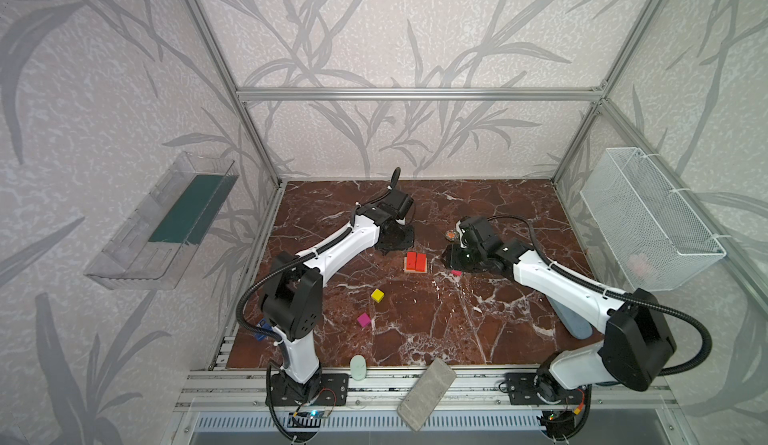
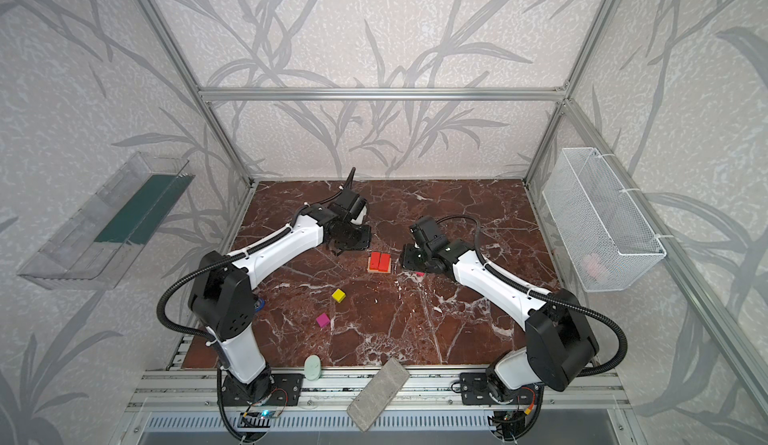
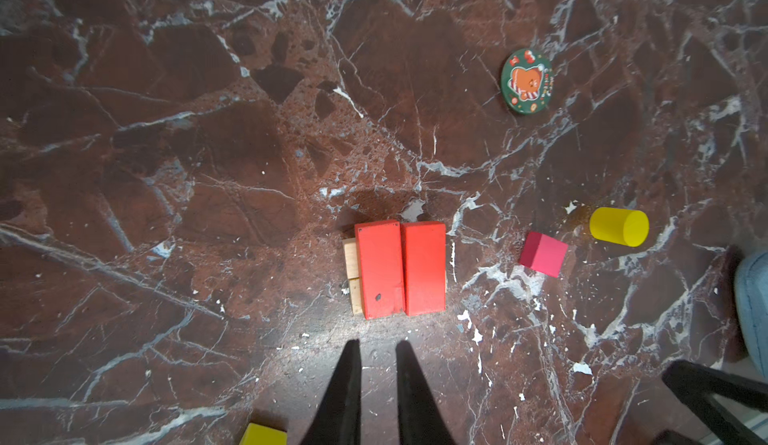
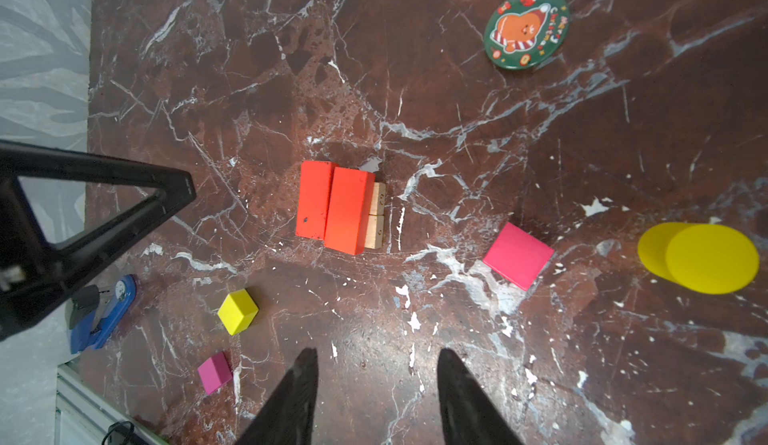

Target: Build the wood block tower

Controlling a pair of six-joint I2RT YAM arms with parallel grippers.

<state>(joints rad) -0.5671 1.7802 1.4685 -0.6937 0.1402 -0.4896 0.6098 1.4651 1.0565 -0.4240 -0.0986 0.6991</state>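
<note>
Red-on-tan tower sitting two layers high.
L gripper hanging narrow, R gripper wider, both empty; badge, stapler lying nearby.

both top views looked down from high in front. our wrist cameras hung close above, sharing the red blocks.
</note>
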